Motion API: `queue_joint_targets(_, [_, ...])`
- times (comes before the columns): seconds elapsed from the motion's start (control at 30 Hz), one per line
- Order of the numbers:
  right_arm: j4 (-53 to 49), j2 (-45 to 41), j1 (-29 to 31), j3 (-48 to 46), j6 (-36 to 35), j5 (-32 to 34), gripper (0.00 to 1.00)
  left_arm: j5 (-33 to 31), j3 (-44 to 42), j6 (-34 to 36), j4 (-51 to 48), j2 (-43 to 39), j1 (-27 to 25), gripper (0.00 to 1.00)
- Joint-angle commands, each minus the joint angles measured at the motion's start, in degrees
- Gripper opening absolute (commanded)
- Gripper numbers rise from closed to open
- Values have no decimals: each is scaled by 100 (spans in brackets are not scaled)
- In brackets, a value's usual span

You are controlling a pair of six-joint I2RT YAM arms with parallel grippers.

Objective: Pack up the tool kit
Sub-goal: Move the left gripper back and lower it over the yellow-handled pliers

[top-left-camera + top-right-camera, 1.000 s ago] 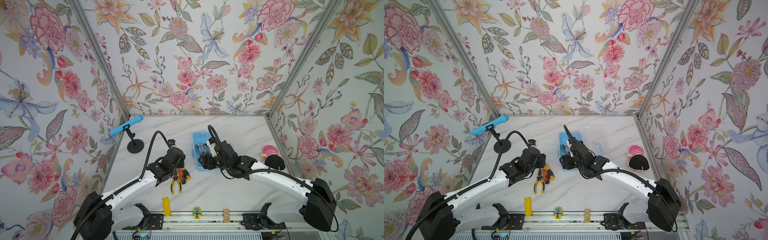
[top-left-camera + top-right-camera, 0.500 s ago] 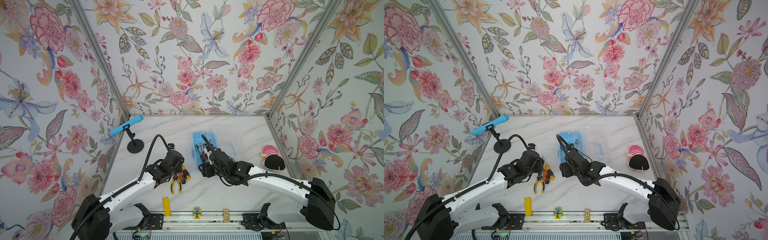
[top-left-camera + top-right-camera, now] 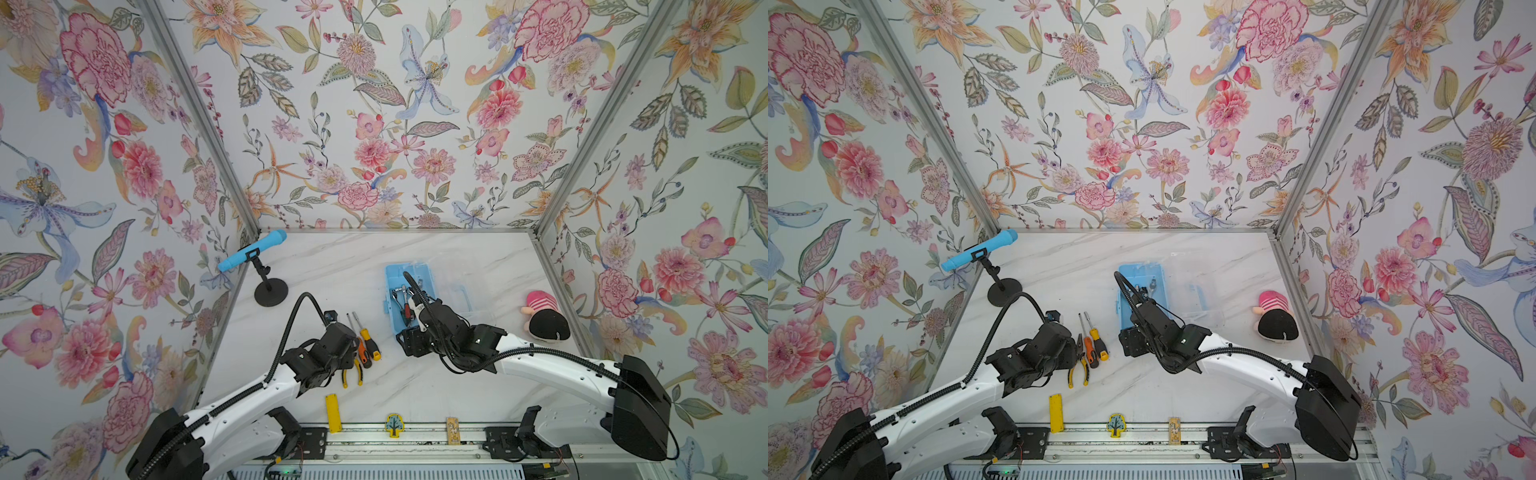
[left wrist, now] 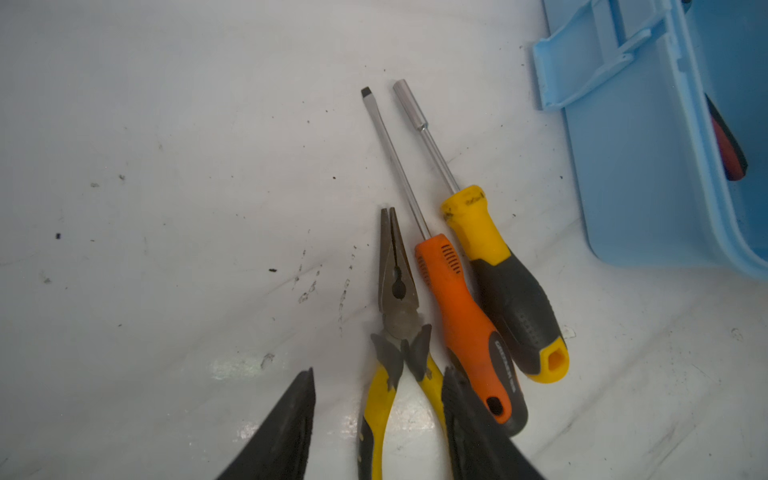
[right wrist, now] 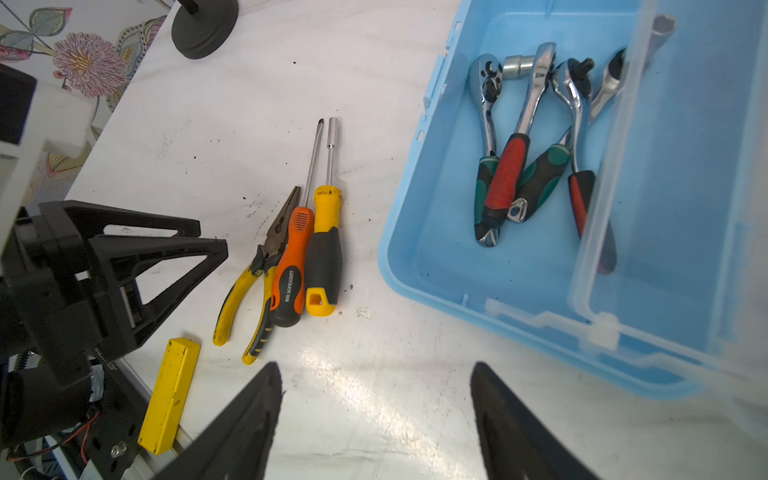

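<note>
Both top views hang high up front, looking down over the whole table (image 3: 353, 266), near-identical. Left wrist cam's in close, pliers (image 4: 397, 291) between its fingers (image 4: 286, 432). Right wrist cam's further back, box (image 5: 436, 270) beyond its fingers (image 5: 249, 424); both wrist cams catch the screwdrivers (image 4: 461, 316).

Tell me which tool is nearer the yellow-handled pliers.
Left. The left tool hangs right over the handles of the pliers, jaws open. The right tool is off beside the blue toolbox, over bare table.
</note>
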Motion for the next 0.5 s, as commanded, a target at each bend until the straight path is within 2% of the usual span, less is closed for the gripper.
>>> queue_joint_targets(0.0, [99,72,-126,103,-144,-143,73,40,-126,-242,-54,-4,-139,53])
queue_joint_targets(0.47, [276,75,-394,44,-41,-487,72,235,-380,19,534,849,-189,44])
